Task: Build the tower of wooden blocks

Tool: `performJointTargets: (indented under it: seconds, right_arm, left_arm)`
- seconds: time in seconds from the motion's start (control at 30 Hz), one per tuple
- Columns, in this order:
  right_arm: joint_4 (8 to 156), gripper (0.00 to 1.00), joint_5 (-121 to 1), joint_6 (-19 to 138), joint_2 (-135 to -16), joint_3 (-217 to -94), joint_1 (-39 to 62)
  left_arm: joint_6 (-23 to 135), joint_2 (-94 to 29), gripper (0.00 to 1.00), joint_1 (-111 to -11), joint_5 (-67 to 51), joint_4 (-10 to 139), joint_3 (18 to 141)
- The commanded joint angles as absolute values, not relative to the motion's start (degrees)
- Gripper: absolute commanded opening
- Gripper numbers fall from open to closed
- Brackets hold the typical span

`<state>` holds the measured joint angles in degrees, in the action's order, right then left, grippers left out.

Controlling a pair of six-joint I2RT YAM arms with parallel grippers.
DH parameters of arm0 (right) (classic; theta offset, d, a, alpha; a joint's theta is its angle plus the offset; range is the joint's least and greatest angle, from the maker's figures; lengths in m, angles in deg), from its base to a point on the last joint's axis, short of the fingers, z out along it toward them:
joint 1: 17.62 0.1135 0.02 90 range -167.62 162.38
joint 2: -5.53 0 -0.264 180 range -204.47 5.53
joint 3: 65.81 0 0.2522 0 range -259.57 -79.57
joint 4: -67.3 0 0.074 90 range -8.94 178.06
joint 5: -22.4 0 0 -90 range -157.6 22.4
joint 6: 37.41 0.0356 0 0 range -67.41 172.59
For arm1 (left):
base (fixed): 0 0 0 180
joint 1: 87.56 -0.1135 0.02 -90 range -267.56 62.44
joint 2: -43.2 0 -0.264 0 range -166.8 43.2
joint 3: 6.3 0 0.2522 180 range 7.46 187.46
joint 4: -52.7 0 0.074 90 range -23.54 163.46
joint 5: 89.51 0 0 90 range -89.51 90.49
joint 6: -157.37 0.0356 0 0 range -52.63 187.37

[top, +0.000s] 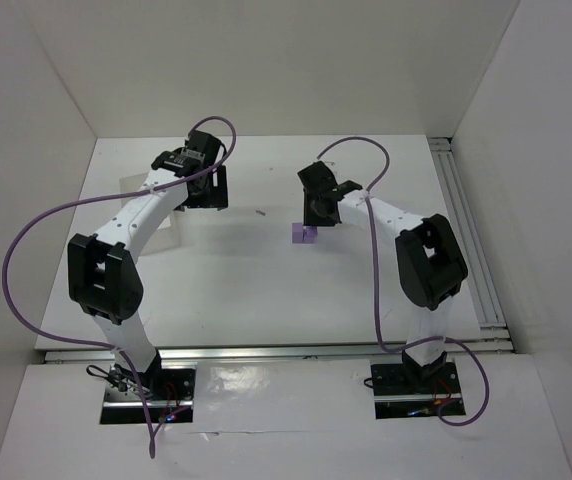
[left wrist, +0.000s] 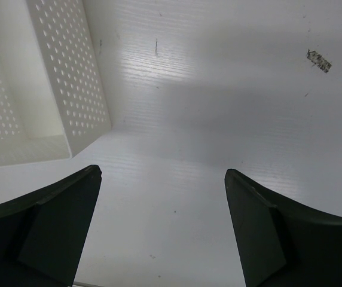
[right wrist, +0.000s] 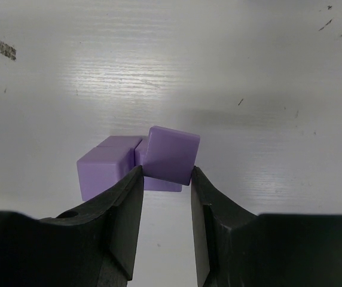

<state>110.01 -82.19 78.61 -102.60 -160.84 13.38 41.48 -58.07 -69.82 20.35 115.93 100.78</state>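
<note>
Gripping one tilted light-purple block (right wrist: 170, 156), the right gripper (right wrist: 166, 173) hovers at two base blocks (right wrist: 102, 170) mid-table (right wrist: 249, 72). Left gripper (left wrist: 163, 172) is spread wide and empty beside the perforated tray (left wrist: 69, 89). Tower barely begun; most stacking is left.

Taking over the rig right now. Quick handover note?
Left gripper: open, empty, above the table, beside the white perforated tray.
Right gripper: shut on a tilted purple block, just over the base blocks.
Done: at least two purple base blocks sit side by side on the table, under the right gripper.
Left: level the held block, seat it on the base, release, then stack the rest. No dark blue block in view.
</note>
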Motion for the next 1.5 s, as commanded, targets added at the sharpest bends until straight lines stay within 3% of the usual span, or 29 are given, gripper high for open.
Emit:
performJointTargets:
  seconds: [0.0, 0.63, 1.03, 1.47]
  right_arm:
    - [109.9, 0.31, -82.0, 78.3, -103.2, -161.7, 14.1]
    - [110.9, 0.32, -82.5, 78.3, -102.7, -160.6, 15.2]
    - [110.9, 0.45, -83.1, 78.3, -102.7, -160.0, 15.2]
    - [112.0, 0.52, -83.6, 78.3, -102.1, -160.5, 15.7]
  left_arm:
    - [40.7, -56.1, 0.97, -69.6, 20.6, 115.2, 101.1]
    - [40.7, -56.1, 0.97, -69.6, 20.6, 115.2, 101.1]
    - [40.7, -56.6, 0.97, -69.6, 20.1, 115.2, 101.1]
    - [40.7, -56.6, 0.97, -69.1, 20.1, 115.2, 101.6]
